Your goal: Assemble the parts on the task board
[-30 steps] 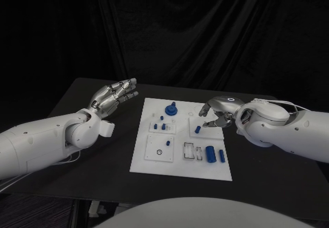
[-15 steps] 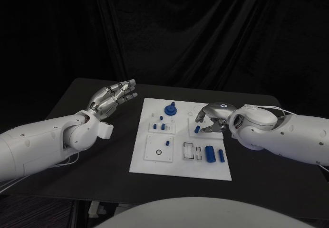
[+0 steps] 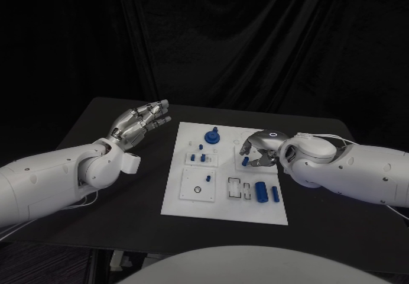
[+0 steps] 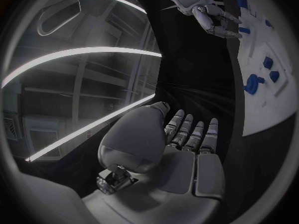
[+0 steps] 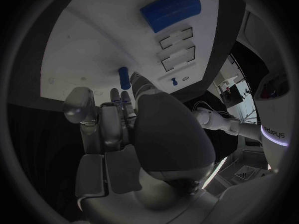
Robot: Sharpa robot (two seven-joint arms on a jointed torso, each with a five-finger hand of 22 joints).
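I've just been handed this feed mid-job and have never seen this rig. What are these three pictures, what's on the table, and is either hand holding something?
You are looking at a robot with two white arms, each ending in a silver many-fingered hand. The square picture comes from a camera on its head, looking down at a black table. The two round pictures come from fisheye cameras at each wrist, behind that arm's own hand.

On the table lies the white task board, with small blue parts on it: a round knobbed piece at the far end, small pegs in the middle and two blue cylinders nearer the robot.

The left hand is raised beside the board, fingers apart, holding nothing. The right hand is down over the board, its fingers around a small blue peg; whether it truly grips the peg cannot be told.
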